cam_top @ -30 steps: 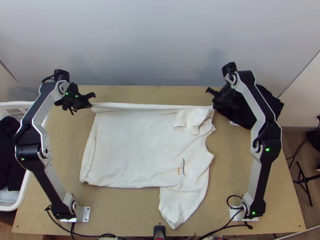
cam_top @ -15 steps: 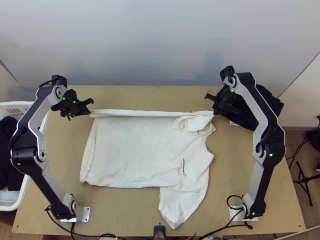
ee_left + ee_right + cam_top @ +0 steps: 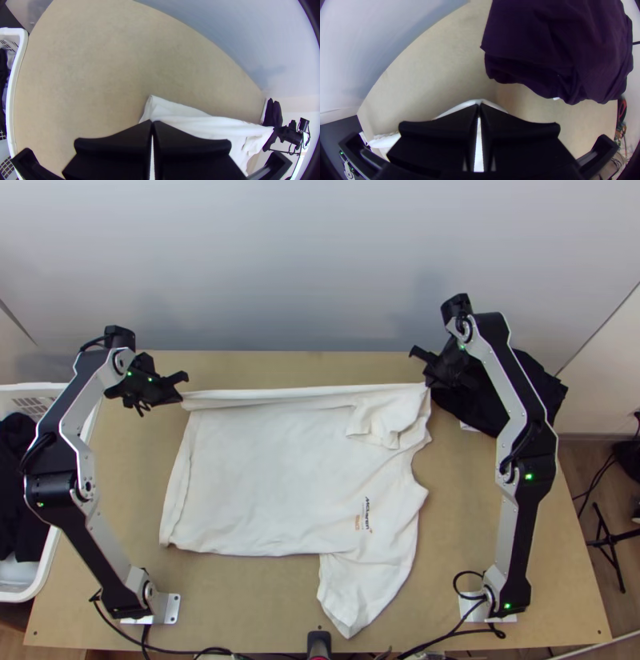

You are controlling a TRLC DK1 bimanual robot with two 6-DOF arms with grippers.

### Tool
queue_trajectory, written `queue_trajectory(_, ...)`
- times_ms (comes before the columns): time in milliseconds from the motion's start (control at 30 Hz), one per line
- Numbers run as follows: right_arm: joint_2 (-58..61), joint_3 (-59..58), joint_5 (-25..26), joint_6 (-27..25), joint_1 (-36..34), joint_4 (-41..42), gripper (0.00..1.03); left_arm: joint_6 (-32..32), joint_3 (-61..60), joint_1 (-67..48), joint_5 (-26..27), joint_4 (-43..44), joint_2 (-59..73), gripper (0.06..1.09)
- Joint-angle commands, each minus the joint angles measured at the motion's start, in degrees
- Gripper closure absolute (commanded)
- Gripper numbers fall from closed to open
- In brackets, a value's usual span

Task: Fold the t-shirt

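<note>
White basket (image 3: 50, 570), dark clothes inside | dark folded cloth (image 3: 553, 43) on table (image 3: 256, 596)

I'm looking in on what is seeming a robotics lab: a left arm (image 3: 56, 488) and a right arm (image 3: 532, 476) are standing on base plates on a plain wooden table (image 3: 264, 596), cables (image 3: 200, 650) are trailing along its near edge, and a black stand (image 3: 612, 544) is sitting on the floor (image 3: 586, 460) (the laundry basket (image 3: 20, 596) is looking rather homely).
</note>
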Motion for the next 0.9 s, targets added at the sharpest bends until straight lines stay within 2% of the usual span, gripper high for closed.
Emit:
queue_trajectory(0, -0.7, 3.2, 0.0, 0.5, 1.3, 0.4, 1.0, -0.8, 3.5, 0.4, 0.2, -0.3, 0.6, 1.05)
queue_trajectory(167, -3.2, 1.2, 0.0, 0.1, 2.4, -1.2, 1.0, -1.0, 5.1, 0.7, 0.2, -1.0, 0.6, 1.05)
queue_trajectory(400, -3.8, 0.3, 0.0, -1.4, 4.6, -10.4, 1.0, -0.4, 7.1, 0.9, 0.8, -4.2, 0.4, 1.05)
queue_trajectory(667, -5.3, -4.4, 0.0, -1.9, 5.0, -13.4, 1.0, 5.3, 5.8, 1.0, 2.8, -9.7, 0.3, 1.05)
queue_trajectory(867, -5.9, -7.1, 0.0, -2.3, 4.8, -13.4, 1.0, 9.9, -0.8, 1.1, 3.7, -10.3, -1.3, 1.05)
